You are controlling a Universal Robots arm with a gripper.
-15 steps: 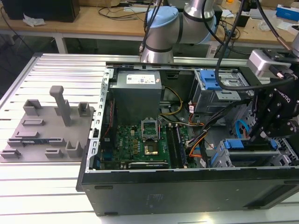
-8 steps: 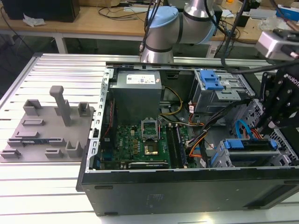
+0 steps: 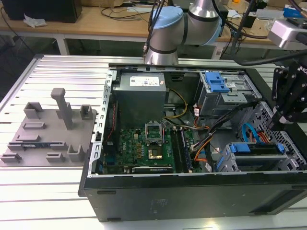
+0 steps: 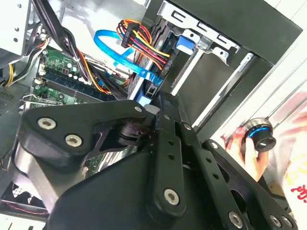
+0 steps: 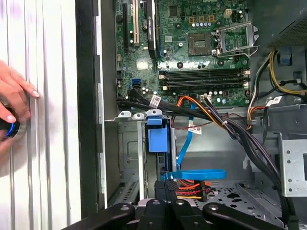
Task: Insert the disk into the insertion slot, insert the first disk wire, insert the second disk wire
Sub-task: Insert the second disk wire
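The disk (image 3: pixel 254 149) in its blue carrier (image 5: pixel 157 139) sits inside the insertion slot (image 3: pixel 223 162), a low grey cage at the case's corner on the exterior view's right. A flat blue wire (image 3: pixel 247 133) loops over the disk's rear end (image 5: pixel 196 173). A red, orange and yellow wire bundle (image 4: pixel 139 36) runs into a black plug beside it. My black gripper (image 3: pixel 277 122) hangs over that rear end. Its fingers (image 5: pixel 166 184) look shut and their tips (image 4: pixel 160 98) are a little above the blue wire's end. They hold nothing.
The open computer case lies on a ribbed metal table (image 3: pixel 43 187). A taller grey cage with a blue latch (image 3: pixel 217 82) stands behind the slot, the motherboard (image 3: pixel 144 143) beside it. A grey fixture plate (image 3: pixel 48 129) lies on the exterior view's left. A person's hand (image 5: pixel 14 103) rests on a knob outside the case.
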